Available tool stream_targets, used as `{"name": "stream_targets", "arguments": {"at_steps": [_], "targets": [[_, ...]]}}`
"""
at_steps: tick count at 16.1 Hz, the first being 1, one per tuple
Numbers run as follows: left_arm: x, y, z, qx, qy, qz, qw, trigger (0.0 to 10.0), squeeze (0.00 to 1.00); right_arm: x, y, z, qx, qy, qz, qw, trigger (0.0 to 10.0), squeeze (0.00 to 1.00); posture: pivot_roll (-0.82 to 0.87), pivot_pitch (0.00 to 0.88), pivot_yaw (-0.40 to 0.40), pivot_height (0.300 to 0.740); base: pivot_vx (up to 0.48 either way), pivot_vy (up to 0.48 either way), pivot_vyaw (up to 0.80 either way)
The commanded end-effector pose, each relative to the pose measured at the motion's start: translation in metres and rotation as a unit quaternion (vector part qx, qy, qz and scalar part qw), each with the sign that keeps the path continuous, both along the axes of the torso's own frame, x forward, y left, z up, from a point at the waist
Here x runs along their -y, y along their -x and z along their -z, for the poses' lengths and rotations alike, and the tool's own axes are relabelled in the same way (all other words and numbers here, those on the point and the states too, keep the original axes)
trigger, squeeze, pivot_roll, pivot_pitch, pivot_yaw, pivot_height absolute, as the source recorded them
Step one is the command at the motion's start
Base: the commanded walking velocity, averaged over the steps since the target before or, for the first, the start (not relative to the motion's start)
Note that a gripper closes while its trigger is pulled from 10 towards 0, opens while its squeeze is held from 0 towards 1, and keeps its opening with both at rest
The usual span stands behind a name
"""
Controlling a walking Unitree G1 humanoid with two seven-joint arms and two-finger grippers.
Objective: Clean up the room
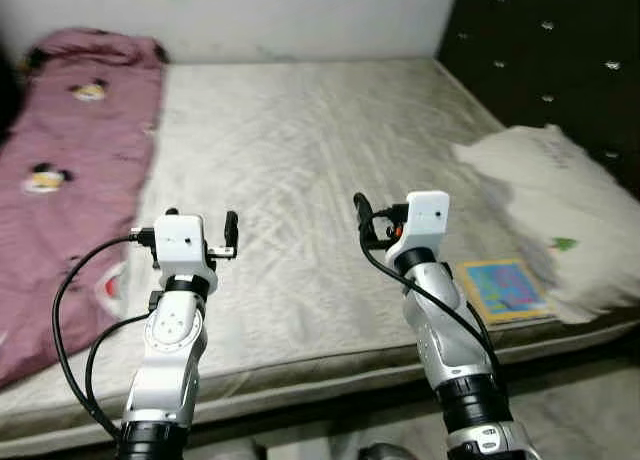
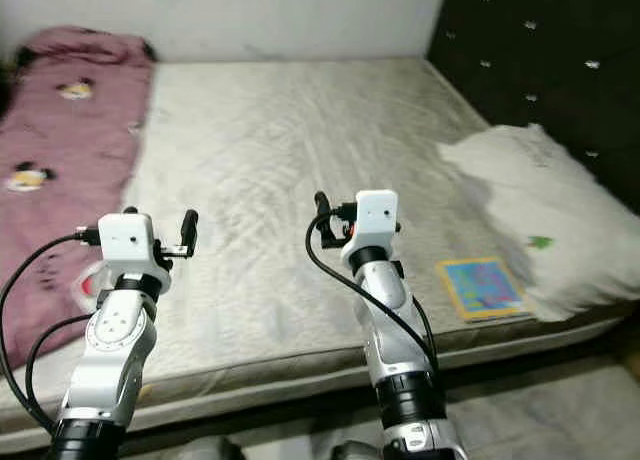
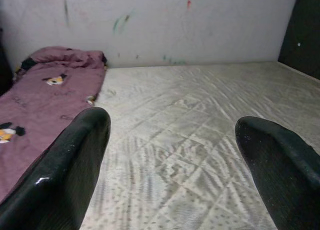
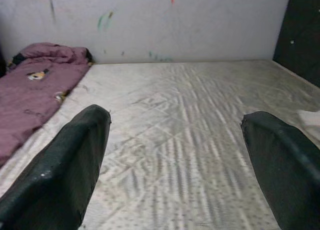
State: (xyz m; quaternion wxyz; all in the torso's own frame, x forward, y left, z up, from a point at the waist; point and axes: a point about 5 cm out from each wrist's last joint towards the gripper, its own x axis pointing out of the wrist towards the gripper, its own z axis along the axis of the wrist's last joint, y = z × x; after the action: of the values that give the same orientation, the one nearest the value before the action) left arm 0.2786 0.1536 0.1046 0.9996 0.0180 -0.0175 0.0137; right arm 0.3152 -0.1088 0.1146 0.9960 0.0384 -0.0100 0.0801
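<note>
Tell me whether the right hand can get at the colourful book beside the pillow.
Probably yes: the book lies flat on the mattress edge, uncovered, beside the open right hand.

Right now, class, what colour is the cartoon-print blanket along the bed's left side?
The cartoon-print blanket is dusty pink-purple, clearest in the left eye view.

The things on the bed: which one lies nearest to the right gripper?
The book, colourful and flat near the bed's front edge, just beside the right gripper. The pillow lies farther right; the purple blanket is far left.
</note>
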Motion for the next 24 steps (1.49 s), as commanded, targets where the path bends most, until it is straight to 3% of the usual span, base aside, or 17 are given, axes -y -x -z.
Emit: {"name": "stream_targets", "arguments": {"at_steps": [1,24], "targets": [[0.0075,-0.0004,-0.0013,-0.001,0.004,0.009,1.000,10.0,0.00,0.0109,0.0000,0.0015,-0.003,0.006,0.014,1.000,10.0,0.00,0.05,0.000,-0.027,0.740,0.000,0.480,0.00],[0.0058,0.0012,0.0003,-0.011,0.003,0.002,1.000,10.0,0.00,0.0097,0.0021,0.0095,-0.026,0.018,0.003,1.000,10.0,0.00,0.06,0.000,-0.028,0.740,0.000,0.480,0.00]]}}
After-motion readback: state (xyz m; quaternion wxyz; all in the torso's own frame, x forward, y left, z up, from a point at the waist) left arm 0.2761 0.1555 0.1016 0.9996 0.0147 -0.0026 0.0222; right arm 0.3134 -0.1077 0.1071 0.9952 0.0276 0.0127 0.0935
